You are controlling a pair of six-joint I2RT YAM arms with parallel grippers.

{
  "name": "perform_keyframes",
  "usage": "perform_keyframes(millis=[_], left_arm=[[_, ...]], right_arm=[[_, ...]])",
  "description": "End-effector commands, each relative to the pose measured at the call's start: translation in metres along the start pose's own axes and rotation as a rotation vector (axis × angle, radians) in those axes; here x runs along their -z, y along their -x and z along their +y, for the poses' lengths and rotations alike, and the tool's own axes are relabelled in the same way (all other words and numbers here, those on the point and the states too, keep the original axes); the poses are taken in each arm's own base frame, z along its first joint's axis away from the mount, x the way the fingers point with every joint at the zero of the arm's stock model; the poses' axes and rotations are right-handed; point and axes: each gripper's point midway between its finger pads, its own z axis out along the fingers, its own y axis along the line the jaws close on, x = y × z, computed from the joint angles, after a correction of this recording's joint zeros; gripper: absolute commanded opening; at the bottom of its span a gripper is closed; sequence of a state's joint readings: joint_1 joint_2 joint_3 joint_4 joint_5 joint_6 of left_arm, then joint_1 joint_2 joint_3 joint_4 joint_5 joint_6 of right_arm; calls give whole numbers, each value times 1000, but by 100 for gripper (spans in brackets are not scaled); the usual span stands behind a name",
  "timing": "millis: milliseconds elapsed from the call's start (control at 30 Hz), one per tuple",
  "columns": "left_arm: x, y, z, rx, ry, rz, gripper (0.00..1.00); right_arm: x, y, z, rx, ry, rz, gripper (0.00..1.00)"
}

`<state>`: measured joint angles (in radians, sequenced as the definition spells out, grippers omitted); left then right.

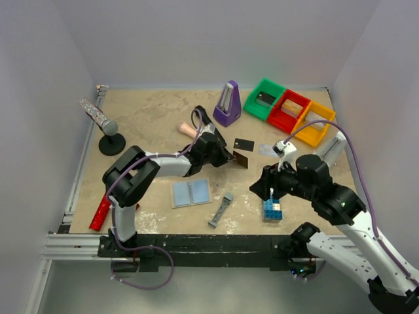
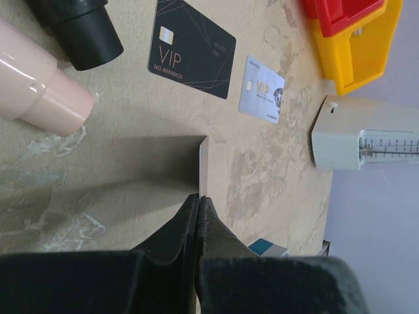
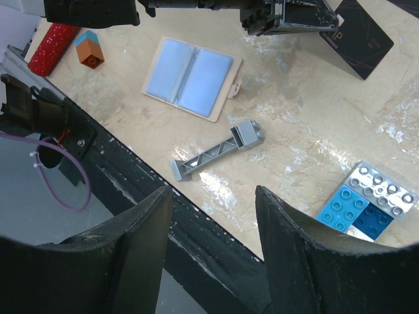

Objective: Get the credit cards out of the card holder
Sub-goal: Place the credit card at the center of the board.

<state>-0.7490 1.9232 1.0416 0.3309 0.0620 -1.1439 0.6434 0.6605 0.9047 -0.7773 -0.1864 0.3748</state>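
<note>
Left tool (image 2: 198, 201) is shut flat on the short edge of one credit card (image 2: 150, 162), which is held tilted above the counter (image 2: 275, 170). Whether it touches cannot be told. Its face reads tan at the wrist and dark from overhead.

A black VIP card (image 2: 190, 49) and a silver card (image 2: 262, 88) lie flat just beyond it, side by side.

The card holder (image 3: 190, 78) lies open nearer the arms, with pale-blue panels and cream edging. No card is seen in it.

Right tool (image 3: 213, 242) hangs with its fingers apart, holding nothing.

Cards are judged light, stiff and slick, and best pinched by an edge.
</note>
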Motion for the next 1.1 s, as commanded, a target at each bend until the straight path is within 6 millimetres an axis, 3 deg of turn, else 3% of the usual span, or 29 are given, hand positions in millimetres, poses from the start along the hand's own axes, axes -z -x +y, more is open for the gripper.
perform_keyframes(millis=[0, 167, 367, 667, 1067], left_arm=[[-7, 9, -12, 0, -10, -35, 0], [-14, 3, 1, 4, 48, -7, 0], [-21, 1, 4, 21, 54, -1, 1], [-22, 3, -4, 8, 33, 4, 17], [-18, 0, -9, -26, 18, 32, 31]], right_arm=[[-2, 7, 6, -4, 28, -33, 58], [-5, 5, 5, -4, 29, -22, 58], [-6, 2, 1, -1, 14, -15, 58], [-8, 1, 1, 0, 11, -6, 58], [-11, -1, 1, -6, 12, 12, 58]])
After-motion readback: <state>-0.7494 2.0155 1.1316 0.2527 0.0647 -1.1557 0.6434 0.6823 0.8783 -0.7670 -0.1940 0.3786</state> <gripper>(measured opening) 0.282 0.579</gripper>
